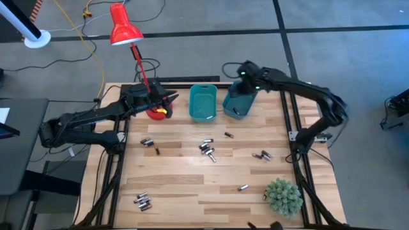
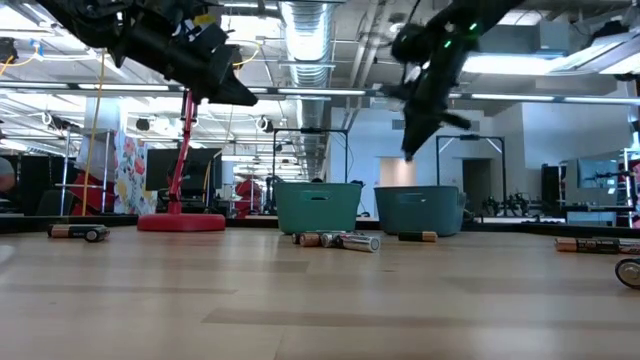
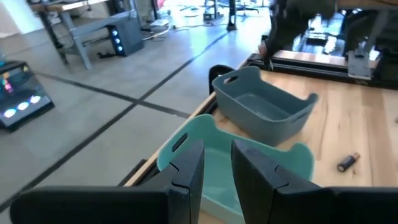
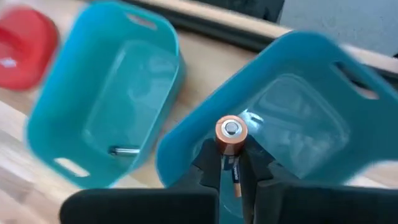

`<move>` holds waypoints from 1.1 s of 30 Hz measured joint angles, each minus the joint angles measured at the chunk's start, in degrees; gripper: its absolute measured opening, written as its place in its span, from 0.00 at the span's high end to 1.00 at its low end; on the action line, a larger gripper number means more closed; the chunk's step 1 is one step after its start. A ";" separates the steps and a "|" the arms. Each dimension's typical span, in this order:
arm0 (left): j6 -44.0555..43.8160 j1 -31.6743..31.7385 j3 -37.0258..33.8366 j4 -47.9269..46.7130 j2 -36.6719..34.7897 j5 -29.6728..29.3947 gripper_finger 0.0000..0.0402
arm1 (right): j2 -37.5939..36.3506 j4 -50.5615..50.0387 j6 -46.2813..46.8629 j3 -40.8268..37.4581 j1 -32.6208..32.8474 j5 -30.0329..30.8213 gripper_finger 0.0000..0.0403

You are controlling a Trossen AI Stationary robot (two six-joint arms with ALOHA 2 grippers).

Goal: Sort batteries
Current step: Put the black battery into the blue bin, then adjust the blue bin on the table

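The fingers of the right gripper [image 4: 231, 167] clamped a copper-topped battery [image 4: 231, 134] above the darker teal bin [image 1: 238, 102], the left gripper [image 3: 214, 171] fingers slightly apart by the lighter bin [image 1: 203, 103], which held one cell, most batteries [image 1: 207, 150] lying unsorted across the roomy bench [image 1: 192, 185].

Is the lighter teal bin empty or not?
Not empty: the right wrist view shows one small battery lying on the floor of the lighter teal bin.
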 joint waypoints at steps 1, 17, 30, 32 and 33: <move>-0.74 0.37 0.00 0.00 0.00 -0.02 0.81 | 2.10 -0.22 -0.42 0.56 -0.01 -0.01 0.92; -3.53 1.62 0.02 -0.13 0.00 0.07 0.81 | 15.87 -2.07 -5.55 1.07 -0.46 0.00 0.80; -3.51 1.62 0.02 -0.11 0.00 0.09 0.81 | 15.88 -2.12 -6.11 1.11 -0.13 -0.59 0.66; -3.49 1.62 0.02 -0.10 0.00 0.09 0.81 | 15.88 -1.80 -6.12 1.11 -0.13 -2.69 0.66; -3.49 1.62 0.02 -0.11 0.00 0.09 0.81 | 15.88 -1.43 -6.13 1.13 -0.13 -4.10 0.66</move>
